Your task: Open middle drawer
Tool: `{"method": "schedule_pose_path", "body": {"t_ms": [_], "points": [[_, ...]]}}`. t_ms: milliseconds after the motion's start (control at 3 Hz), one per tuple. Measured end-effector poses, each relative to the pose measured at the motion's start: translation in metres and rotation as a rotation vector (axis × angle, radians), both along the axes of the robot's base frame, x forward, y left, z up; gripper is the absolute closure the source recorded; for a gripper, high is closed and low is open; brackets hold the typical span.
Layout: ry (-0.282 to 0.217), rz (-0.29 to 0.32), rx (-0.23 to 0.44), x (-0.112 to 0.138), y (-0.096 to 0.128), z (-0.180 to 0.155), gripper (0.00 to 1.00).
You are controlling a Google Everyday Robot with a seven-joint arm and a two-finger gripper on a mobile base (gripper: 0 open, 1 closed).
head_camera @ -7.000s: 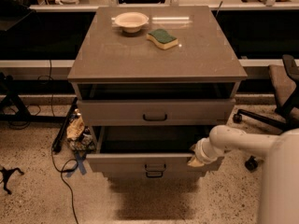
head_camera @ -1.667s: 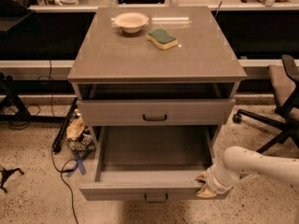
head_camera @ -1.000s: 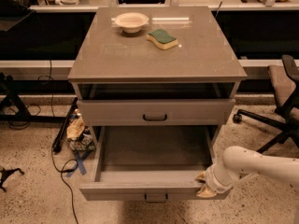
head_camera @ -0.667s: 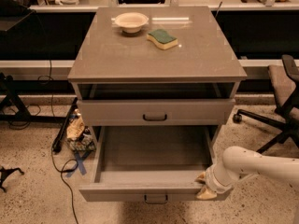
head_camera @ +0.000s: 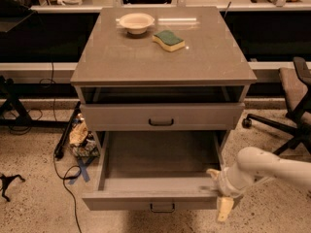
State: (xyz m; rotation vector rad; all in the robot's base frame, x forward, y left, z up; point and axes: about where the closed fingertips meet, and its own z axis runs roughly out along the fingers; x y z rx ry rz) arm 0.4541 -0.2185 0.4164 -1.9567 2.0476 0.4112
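Middle drawer (head_camera: 160,161): stands far out from under the counter (head_camera: 146,59), tray empty, so the opening looks nearly complete. End effector (head_camera: 221,194): at the drawer's front right corner, likely its pulling point; fingers apart. Bowl (head_camera: 136,22), empty, and sponge (head_camera: 168,40) on counter.

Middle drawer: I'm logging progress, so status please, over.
Gripper at right front corner of middle drawer. Drawer pulled far out, tray showing. Chair off to the right, apart from the drawer.
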Motion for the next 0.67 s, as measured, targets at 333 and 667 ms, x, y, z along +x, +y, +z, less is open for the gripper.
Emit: {"method": "schedule_pose_path", "body": {"t_ms": [333, 667], "points": [[-0.078, 0.068, 0.023, 0.015, -0.034, 0.073, 0.0], [-0.18, 0.087, 0.016, 0.021, -0.076, 0.156, 0.0]]}}
